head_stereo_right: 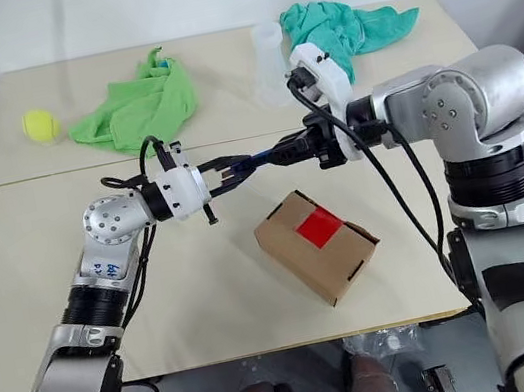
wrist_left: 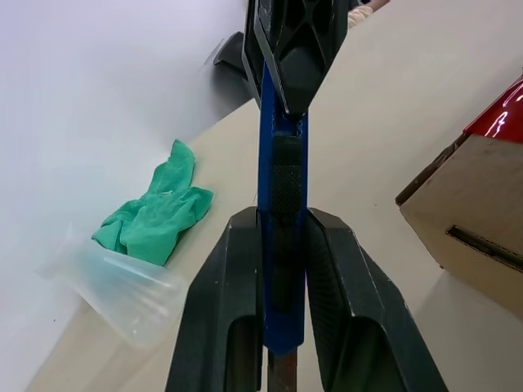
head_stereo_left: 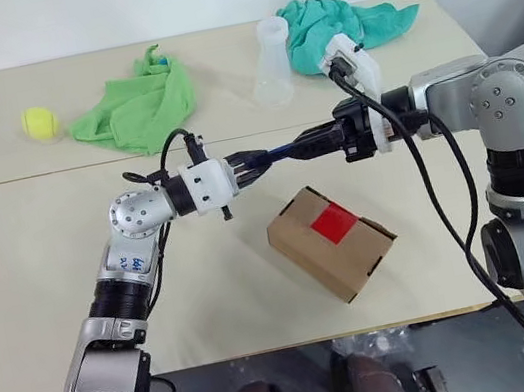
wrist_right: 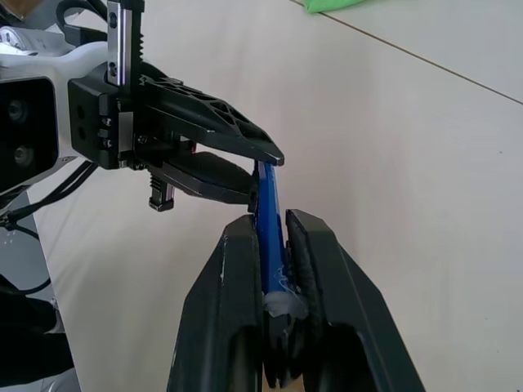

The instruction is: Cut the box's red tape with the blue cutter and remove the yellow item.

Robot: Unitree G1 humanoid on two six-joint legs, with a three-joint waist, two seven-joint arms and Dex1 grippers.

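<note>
Fuzzy yellow-green, a tennis ball [head_stereo_left: 40, 122] sits near the far left corner of the pale bench [head_stereo_left: 46, 295]. Beside it, toward the middle of the far edge, lies a crumpled bright green cloth [head_stereo_left: 137, 106] with soft, towel-like folds; something small and blue at its top is too hidden to make out.

Nearer the front, the left gripper [head_stereo_left: 248, 165] reaches in over the middle of the bench, its two black fingers clamped on one end of the blue cutter [head_stereo_left: 280, 151]. The left wrist view shows the slim, flat-sided blue body [wrist_left: 282, 245] pinched between the ribbed pads, with a dark textured slider along it. The cutter runs level above the bench, bridging both grippers; most of its length is covered by fingers, and its blade end shows between the left fingers.

Below the cutter, toward the front edge, rests the box [head_stereo_left: 331, 243], plain brown cardboard turned cornerwise, with the glossy square of red tape [head_stereo_left: 334, 223] intact on its top. Its flaps are closed.

At the far edge stand a clear, frosted plastic cup [head_stereo_left: 271, 62], left of the right wrist camera, and a rumpled teal cloth [head_stereo_left: 343, 24].

From the right, the right gripper [head_stereo_left: 306, 145] has its fingers closed on the cutter's other end, which the right wrist view [wrist_right: 266, 216] confirms.
</note>
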